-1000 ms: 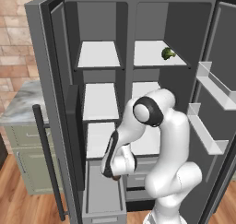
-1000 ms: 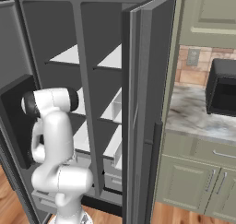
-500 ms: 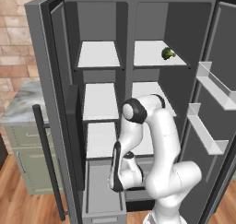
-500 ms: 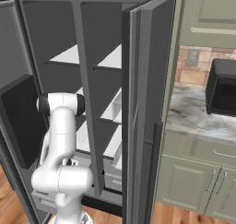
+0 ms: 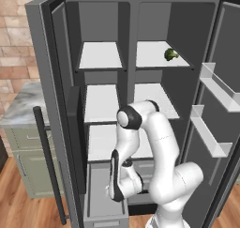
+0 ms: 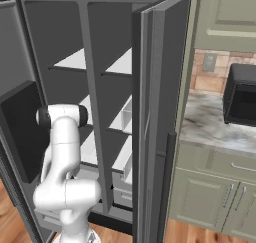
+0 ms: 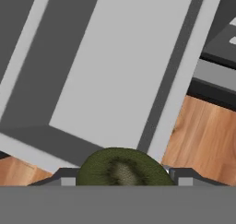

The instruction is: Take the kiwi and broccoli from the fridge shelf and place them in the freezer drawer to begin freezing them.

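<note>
**A:** so how far along is this? Hand cam has the kiwi (image 7: 120, 168) clamped between the two finger tips of the gripper (image 7: 120, 178), looking straight down into the open freezer drawer (image 7: 106, 75).

**B:** Yeah, kiwi's still gripped, not dropped yet. From the left base cam the gripper (image 5: 114, 194) hangs low over the freezer drawer (image 5: 101, 201), though I can't really tell how close to the floor of it.

**A:** And further back?

**B:** broccoli (image 5: 170, 54) is sitting on the top right fridge shelf (image 5: 154, 58), untouched. So I'd call it under halfway: release the kiwi, then fetch the broccoli.
</note>
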